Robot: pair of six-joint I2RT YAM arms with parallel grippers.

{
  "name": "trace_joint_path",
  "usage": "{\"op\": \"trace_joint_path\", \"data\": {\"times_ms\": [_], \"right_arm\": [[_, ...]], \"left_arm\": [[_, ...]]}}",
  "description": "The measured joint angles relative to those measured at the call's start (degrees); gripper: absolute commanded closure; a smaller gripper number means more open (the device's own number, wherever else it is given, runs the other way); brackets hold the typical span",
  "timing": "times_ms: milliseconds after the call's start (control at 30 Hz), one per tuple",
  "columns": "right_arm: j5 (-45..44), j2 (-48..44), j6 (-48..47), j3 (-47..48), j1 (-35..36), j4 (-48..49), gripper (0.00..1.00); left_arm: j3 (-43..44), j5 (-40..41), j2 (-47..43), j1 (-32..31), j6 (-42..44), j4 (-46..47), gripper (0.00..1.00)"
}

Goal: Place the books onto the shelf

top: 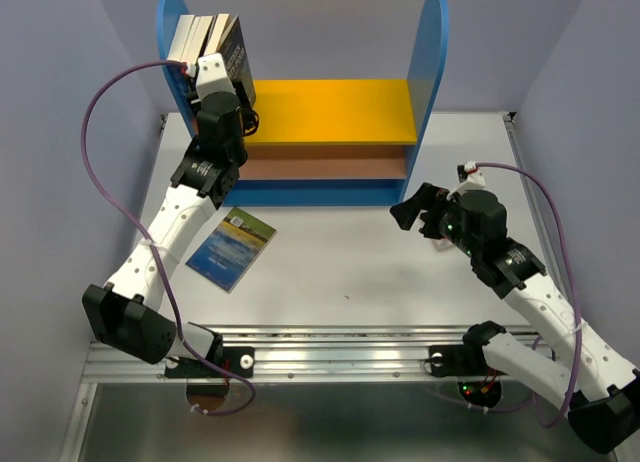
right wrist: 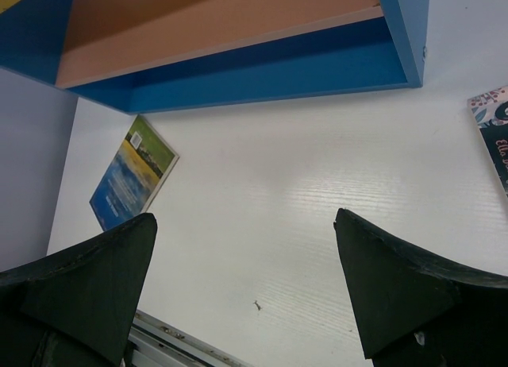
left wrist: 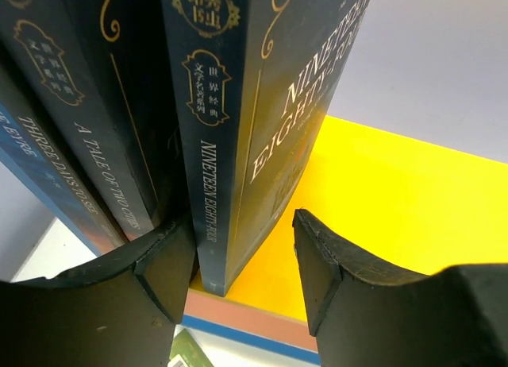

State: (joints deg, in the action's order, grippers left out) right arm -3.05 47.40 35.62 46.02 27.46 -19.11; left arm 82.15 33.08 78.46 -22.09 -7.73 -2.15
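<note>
Left wrist view: my left gripper (left wrist: 244, 232) straddles the Nineteen Eighty-Four book (left wrist: 222, 144), jaws apart and not clamping it.
That book stands upright on the yellow board (left wrist: 397, 192) of the shelf (top: 432, 52), the last in a row of books (top: 205, 37) standing against the left blue panel (top: 170, 32). One finger (left wrist: 159, 280) sits by its spine, and the other is clear of its cover. My right gripper (right wrist: 244, 224) hangs wide open with nothing in it over the counter (right wrist: 262, 168), where a blue-and-yellow book (top: 232, 247) lies flat in front of the shelf.
</note>
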Motion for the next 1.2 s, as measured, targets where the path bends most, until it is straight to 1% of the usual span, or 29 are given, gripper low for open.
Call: {"op": "trace_joint_path", "data": {"times_ms": [233,433,633,800,833,900,933,1033,1100,1133,1200], "right_arm": [[0.07,0.52,0.00,0.00,0.00,0.00,0.00],[0.37,1.18,0.00,0.00,0.00,0.00,0.00],[0.76,1.88,0.04,0.00,0.00,0.00,0.00],[1.36,2.03,0.17,0.00,0.00,0.04,0.00],[1.40,2.08,0.17,0.00,0.00,0.04,0.00],[1.55,2.14,0.17,0.00,0.00,0.04,0.00],[1.57,2.16,0.17,0.00,0.00,0.04,0.00],[1.62,2.21,0.17,0.00,0.00,0.07,0.00],[1.62,2.23,0.17,0.00,0.00,0.07,0.00],[1.64,2.25,0.17,0.00,0.00,0.07,0.00],[1.77,2.25,0.17,0.00,0.00,0.07,0.00]], "left_arm": [[0.66,-0.96,-1.09,-0.20,-2.73,-3.45,0.31],[2.32,-2.12,-2.93,-0.28,-5.05,-7.41,0.30],[2.54,0.39,-5.46,1.09,-5.68,-9.99,0.29],[2.54,0.81,-7.08,1.29,-6.40,-11.89,0.30],[2.54,0.76,-7.41,1.22,-6.54,-12.17,0.32],[2.40,-0.02,-8.37,1.20,-6.69,-12.26,0.40],[2.10,-0.57,-9.25,1.20,-6.88,-12.07,0.47],[0.98,-1.92,-11.74,1.20,-7.08,-11.85,0.53],[0.76,-2.99,-13.05,1.20,-7.23,-11.76,0.61],[0.70,-3.43,-13.49,1.20,-7.39,-11.47,0.67],[0.20,-4.50,-14.23,1.20,-7.93,-10.84,0.74]]}}
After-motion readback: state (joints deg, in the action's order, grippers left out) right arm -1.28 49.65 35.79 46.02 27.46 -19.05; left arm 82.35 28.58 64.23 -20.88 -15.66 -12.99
